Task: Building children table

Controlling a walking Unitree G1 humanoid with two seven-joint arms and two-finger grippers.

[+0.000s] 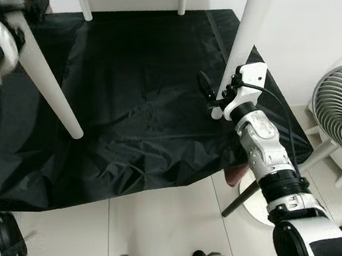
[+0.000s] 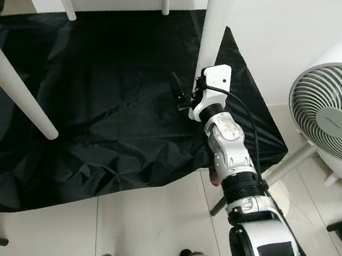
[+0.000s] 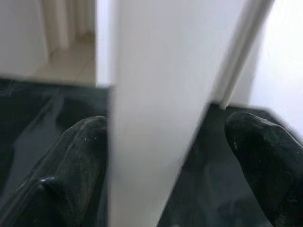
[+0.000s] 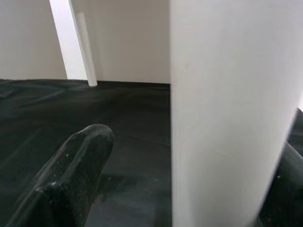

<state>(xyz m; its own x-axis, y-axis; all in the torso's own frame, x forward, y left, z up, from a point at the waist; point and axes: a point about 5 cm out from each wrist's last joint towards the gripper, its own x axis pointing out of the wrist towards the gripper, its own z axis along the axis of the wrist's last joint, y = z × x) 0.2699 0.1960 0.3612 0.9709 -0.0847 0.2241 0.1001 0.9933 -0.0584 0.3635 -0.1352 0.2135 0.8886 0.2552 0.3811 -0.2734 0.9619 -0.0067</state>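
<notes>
1. A big black sheet [image 1: 137, 107] covers a work table. The small white table is being built on it, and four white legs rise up from the sheet toward the camera.
2. A white fan [image 2: 331, 114] stands on the right, close to the right arm. The arm should not swing out that way.
3. The right leg [image 1: 246, 31] is long and slanted. The right pincer [image 2: 187, 95] sits at its lower end with its black fingers spread on both sides. It is open around the leg, and I cannot tell if it squeezes yet.
4. The left leg [image 1: 46, 81] slants too. The left pincer [image 3: 156, 156] is also open around it, one finger on each side.
5. To do this step well, I think both pincers should close slowly and hold the legs in the middle of the fingers. Then they should move together, so the table does not tip.
</notes>
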